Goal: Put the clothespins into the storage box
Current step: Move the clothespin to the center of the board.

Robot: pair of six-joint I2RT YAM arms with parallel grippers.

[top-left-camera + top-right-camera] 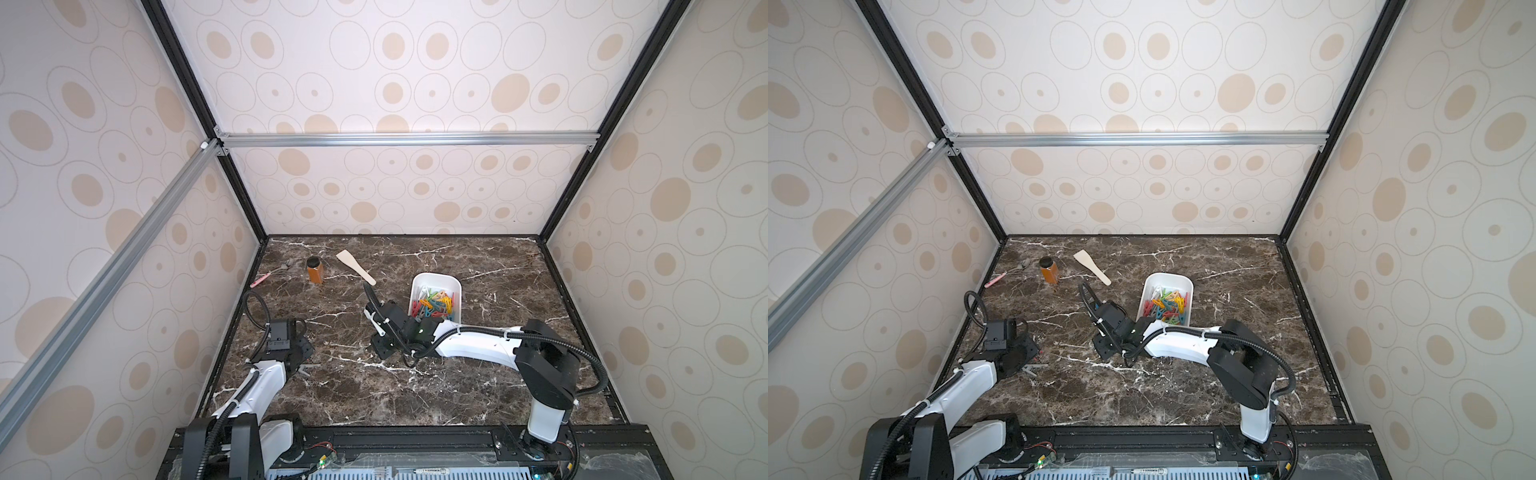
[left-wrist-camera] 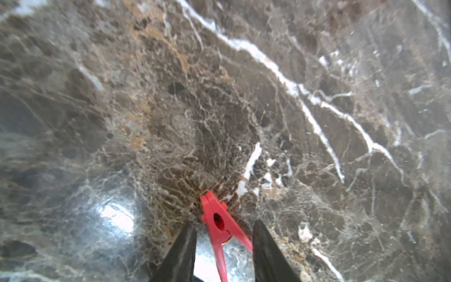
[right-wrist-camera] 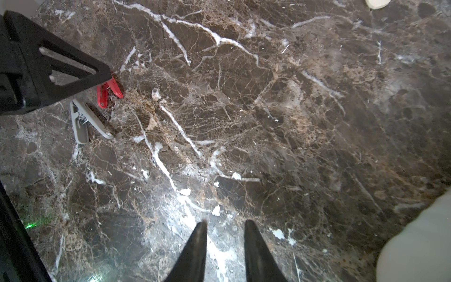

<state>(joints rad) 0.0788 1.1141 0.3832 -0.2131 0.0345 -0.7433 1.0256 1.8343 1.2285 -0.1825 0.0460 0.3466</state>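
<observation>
Left fingers (image 2: 183,256) straddle a glossy red plastic V-shaped clothespin (image 2: 219,224) on the veined brown marble worktop (image 2: 244,97), grip unclear. Right fingers (image 3: 192,251) are parted and empty, at seven o'clock of the smooth white storage box (image 1: 436,275).

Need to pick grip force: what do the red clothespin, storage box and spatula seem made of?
The red clothespin: probably moulded plastic, with a smooth surface and even colour. The storage box: likely plastic, with plain smooth white walls and rounded corners. The spatula: seemingly bare wood, pale and matte.
</observation>
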